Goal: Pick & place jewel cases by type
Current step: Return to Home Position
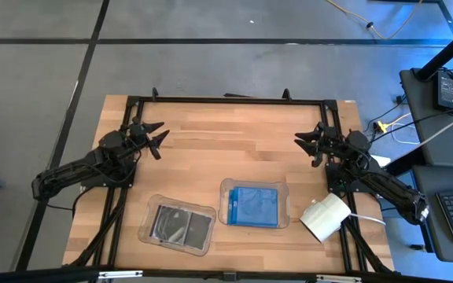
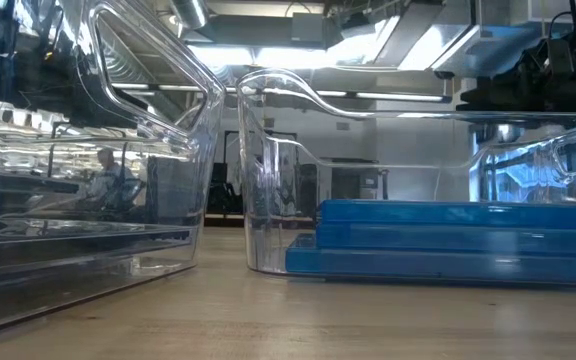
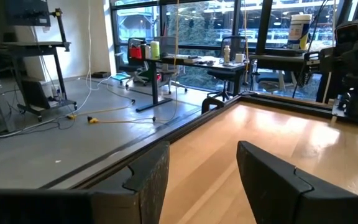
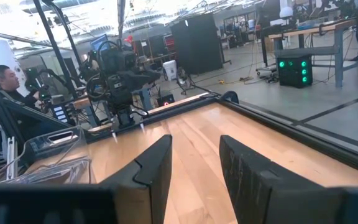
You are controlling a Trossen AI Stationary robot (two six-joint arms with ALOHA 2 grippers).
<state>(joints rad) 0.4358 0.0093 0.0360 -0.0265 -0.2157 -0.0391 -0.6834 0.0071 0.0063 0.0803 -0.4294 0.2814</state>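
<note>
I saw my left gripper (image 1: 157, 140) and right gripper (image 1: 307, 145) both spread and empty, at opposite side edges of the table (image 1: 226, 134). Between them the blue jewel cases (image 1: 255, 206) lay flat, stacked in the right clear tray (image 1: 226, 187). The black jewel cases (image 1: 179, 224) lay flat in the left clear tray (image 1: 152, 206), skewed slightly, their longer span running across the table.

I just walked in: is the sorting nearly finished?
Looks sorted: black cases lie in the left tray, blue cases in the right tray. Nothing in hand: left arm and right arm rest at the table's sides, jaws open, empty. Nothing left: no loose cases in view.
</note>
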